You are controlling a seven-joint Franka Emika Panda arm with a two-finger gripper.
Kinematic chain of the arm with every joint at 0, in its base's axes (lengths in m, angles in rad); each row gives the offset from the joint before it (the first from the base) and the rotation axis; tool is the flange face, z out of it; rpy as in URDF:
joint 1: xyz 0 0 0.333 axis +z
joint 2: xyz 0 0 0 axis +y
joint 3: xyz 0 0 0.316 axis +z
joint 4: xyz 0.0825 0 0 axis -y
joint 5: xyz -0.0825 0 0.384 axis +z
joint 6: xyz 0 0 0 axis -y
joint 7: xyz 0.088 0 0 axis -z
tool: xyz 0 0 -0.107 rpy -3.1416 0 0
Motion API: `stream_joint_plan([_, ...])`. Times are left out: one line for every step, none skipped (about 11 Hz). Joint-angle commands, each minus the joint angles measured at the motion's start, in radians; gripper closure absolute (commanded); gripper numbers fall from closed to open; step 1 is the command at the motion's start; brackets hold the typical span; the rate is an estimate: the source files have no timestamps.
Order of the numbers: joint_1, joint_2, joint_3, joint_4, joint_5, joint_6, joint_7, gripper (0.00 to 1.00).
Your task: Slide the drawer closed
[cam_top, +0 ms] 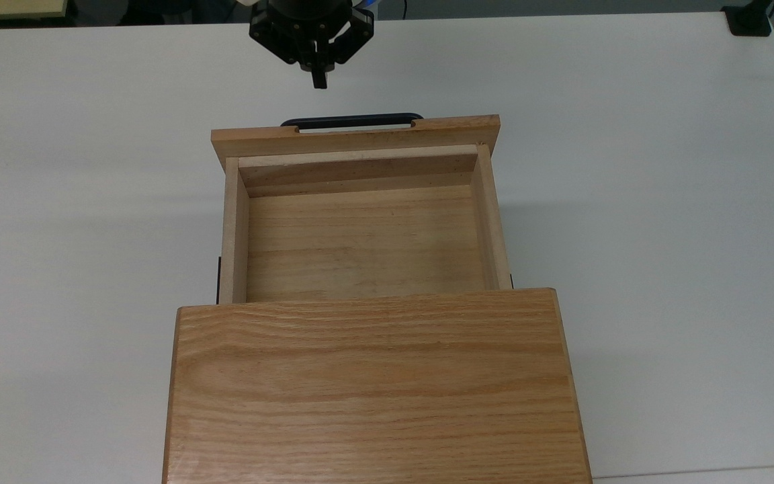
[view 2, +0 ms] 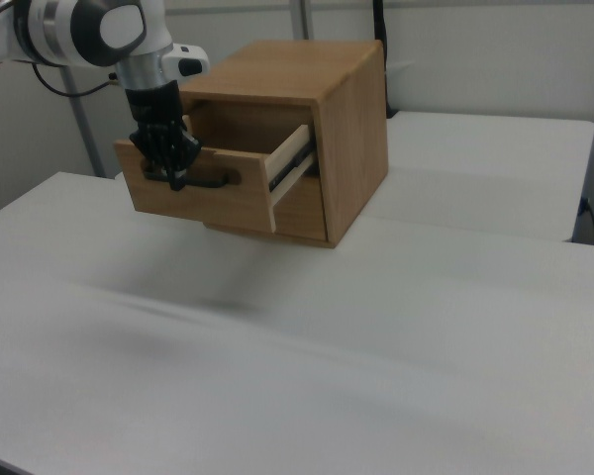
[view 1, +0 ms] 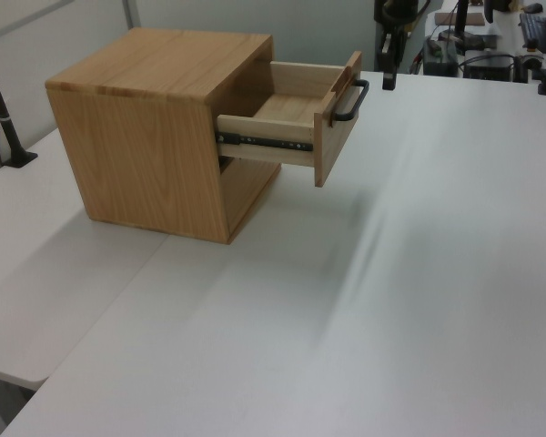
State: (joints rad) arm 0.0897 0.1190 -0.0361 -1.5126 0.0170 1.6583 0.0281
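The light oak drawer (cam_top: 360,235) stands pulled well out of the cabinet (cam_top: 373,383), and its inside is empty. A thin black handle (cam_top: 352,122) sits on its front panel. My gripper (cam_top: 320,81) hangs shut with nothing in it, a short way beyond the handle toward the top view's upper edge, apart from it. In the left view the gripper (view 1: 387,77) is up and to the right of the handle (view 1: 350,100) on the drawer (view 1: 296,114). In the right view the gripper (view 2: 175,178) overlaps the drawer front (view 2: 228,203).
The cabinet stands on a wide white table (cam_top: 662,202) with bare surface on both sides. A black clamp (cam_top: 750,20) sits at the top view's far right corner. A black post (view 1: 5,118) stands at the left view's left, and cabled equipment (view 1: 491,55) at its back right.
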Motion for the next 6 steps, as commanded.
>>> stream_joint_plan([0.002,0.025,-0.008,0.032,0.018,-0.029,-0.017,1.0])
stream_joint_plan([0.002,0.027,-0.008,0.034,0.017,-0.029,-0.019,1.0])
stream_joint_plan([0.002,0.03,-0.008,0.034,0.015,-0.029,-0.036,1.0])
stream_joint_plan([0.002,0.031,-0.008,0.032,0.015,-0.032,-0.062,1.0])
stream_joint_plan([0.002,0.033,-0.008,0.034,0.015,-0.041,-0.065,1.0])
stream_joint_plan([0.002,0.036,-0.008,0.037,0.015,-0.044,-0.065,1.0])
